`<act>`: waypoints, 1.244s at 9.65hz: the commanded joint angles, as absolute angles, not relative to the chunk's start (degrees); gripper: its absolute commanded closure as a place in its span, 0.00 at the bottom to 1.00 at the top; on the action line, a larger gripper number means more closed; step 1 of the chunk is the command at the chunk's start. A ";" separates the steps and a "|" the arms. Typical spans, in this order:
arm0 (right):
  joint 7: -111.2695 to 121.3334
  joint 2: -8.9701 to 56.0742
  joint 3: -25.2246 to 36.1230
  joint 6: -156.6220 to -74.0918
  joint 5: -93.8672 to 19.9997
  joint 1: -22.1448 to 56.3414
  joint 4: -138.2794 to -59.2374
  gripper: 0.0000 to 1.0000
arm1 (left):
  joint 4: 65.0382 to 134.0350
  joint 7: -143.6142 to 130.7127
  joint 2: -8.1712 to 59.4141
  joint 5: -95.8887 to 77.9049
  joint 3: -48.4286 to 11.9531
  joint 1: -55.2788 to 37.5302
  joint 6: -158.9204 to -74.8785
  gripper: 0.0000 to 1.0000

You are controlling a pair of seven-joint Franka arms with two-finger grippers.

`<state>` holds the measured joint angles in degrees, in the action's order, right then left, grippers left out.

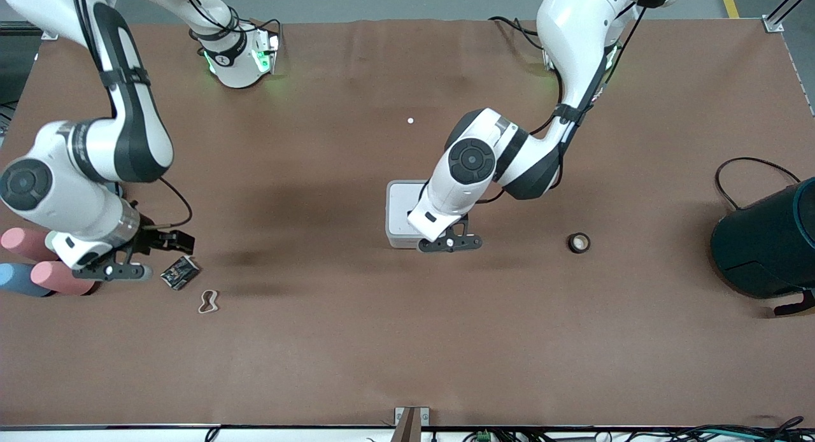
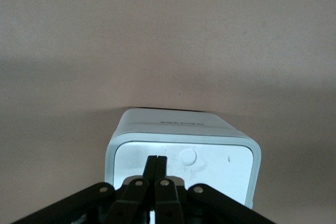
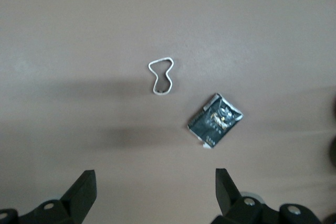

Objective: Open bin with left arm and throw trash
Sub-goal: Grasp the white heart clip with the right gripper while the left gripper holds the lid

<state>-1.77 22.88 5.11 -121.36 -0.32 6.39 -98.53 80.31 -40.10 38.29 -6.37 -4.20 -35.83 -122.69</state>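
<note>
The small white-grey bin stands mid-table with its lid down. My left gripper is over the part of the lid nearer the front camera. In the left wrist view its shut fingertips rest on or just above the bin's lid, beside a round button. My right gripper is open and empty at the right arm's end of the table. In its wrist view the black wrapper and the beige rubber band lie ahead of it. The wrapper, rubber band and tape roll lie on the table.
Pastel cylinders lie close beside the right gripper at the table's edge. A big dark drum lies at the left arm's end, with a black cable. A tiny white dot sits toward the bases.
</note>
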 commanded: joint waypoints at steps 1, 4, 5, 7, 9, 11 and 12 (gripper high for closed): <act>-1.93 31.87 5.10 -120.06 -1.14 6.15 -88.98 0.00 | 78.93 -41.40 39.81 -5.54 -4.22 -36.82 -124.97 1.00; -0.88 38.74 5.10 -122.94 -7.29 5.45 -84.82 0.00 | 78.93 -42.36 40.69 -5.36 -3.96 -38.67 -125.94 1.00; -0.70 39.54 5.10 -127.74 -7.47 5.45 -85.25 0.00 | 78.84 -42.36 41.30 -5.27 -3.78 -38.67 -126.82 1.00; 0.70 41.30 5.10 -130.69 -7.38 5.36 -85.43 0.00 | 78.84 -42.45 42.27 -5.19 -3.78 -38.76 -129.02 1.00; 3.06 42.97 5.19 -132.44 -6.95 4.75 -85.52 0.00 | 78.92 -42.45 43.33 -4.75 -3.69 -38.93 -129.29 0.99; 6.75 44.64 5.19 -134.03 -6.94 3.88 -85.43 0.00 | 78.93 -42.54 42.63 -4.75 -3.78 -38.94 -129.20 0.99; 7.90 45.17 5.19 -134.03 -6.94 3.69 -85.43 0.00 | 78.93 -42.54 43.06 -4.75 -3.78 -39.20 -129.20 0.99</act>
